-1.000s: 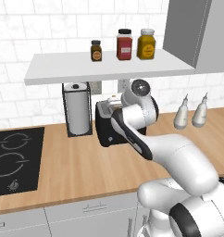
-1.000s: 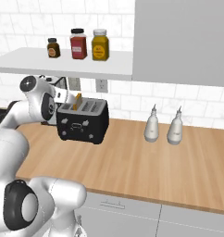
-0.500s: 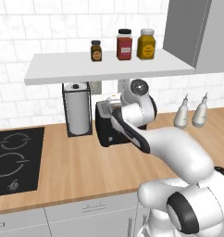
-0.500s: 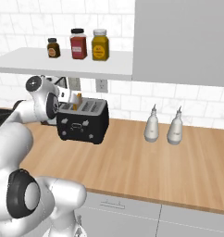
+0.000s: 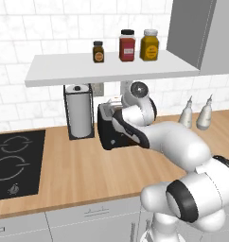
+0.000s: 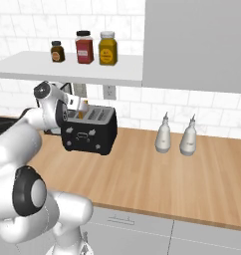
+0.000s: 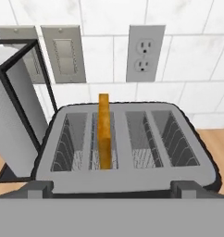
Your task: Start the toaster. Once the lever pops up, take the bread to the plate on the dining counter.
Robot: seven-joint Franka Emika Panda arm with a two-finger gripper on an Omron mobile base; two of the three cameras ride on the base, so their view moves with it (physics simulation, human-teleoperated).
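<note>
Just ahead of the spread, empty pincer, the bread looks light, thin and crumbly, best pinched gently across its raised top edge.

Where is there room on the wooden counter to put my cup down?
The widest bare wood lies between the toaster and the two white bottles, and along the front edge. There is also bare wood between the hob and the toaster. It is crowded at the back, where the paper-towel holder stands beside the toaster.
</note>
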